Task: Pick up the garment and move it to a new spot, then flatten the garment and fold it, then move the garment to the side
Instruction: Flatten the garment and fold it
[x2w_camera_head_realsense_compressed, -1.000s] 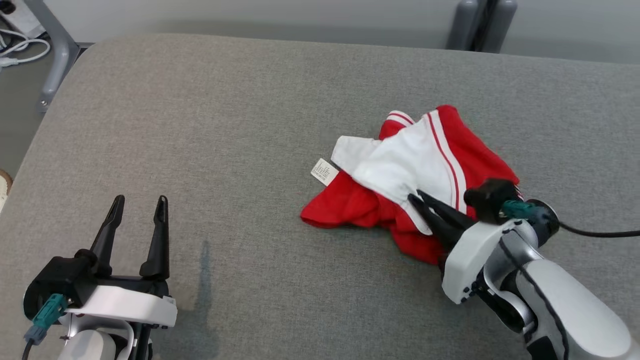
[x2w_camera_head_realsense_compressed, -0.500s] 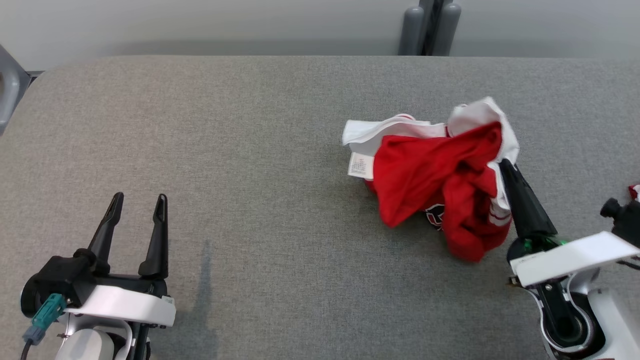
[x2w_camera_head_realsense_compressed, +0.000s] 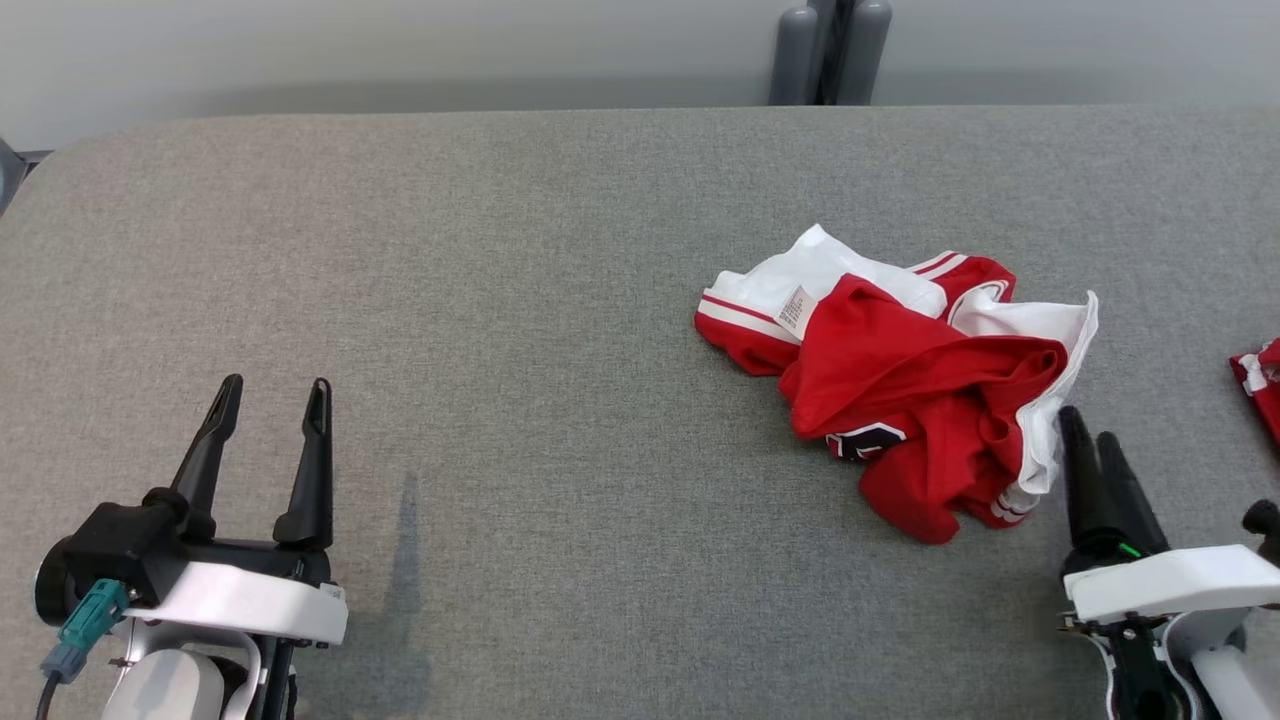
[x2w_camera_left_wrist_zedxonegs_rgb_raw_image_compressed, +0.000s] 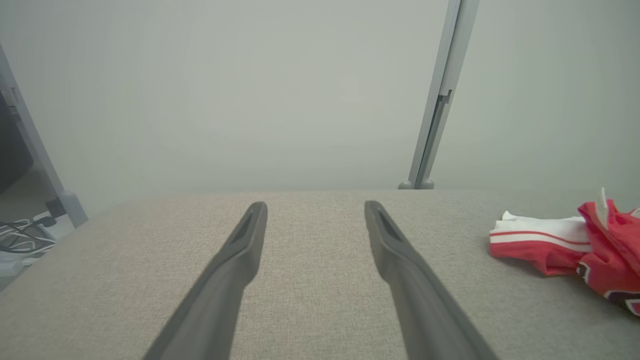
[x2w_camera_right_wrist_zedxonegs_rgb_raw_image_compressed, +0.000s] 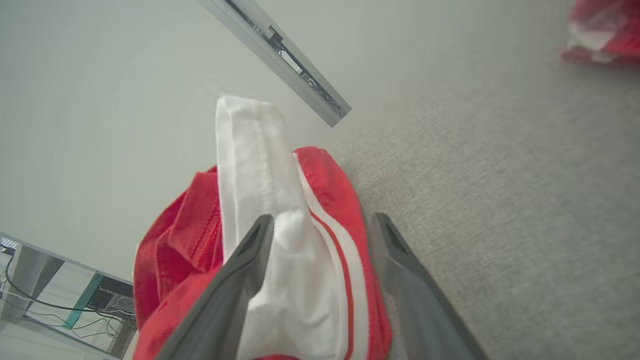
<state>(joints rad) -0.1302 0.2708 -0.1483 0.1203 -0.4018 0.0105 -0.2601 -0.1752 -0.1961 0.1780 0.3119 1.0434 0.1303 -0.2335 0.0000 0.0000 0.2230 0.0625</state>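
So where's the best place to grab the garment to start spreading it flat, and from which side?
I'd take the white-banded edge on the right side of the garment, coming in from the right with the right gripper. That band stands up as a raised ridge while the rest lies crumpled, and in the right wrist view it sits between the open fingers.

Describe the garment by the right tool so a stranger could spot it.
Start at the wide grey padded table. On its right half, just ahead of the right tool, lies a crumpled red garment with white panels and striped trim. Its small white label marks it off from the red cloth farther right.
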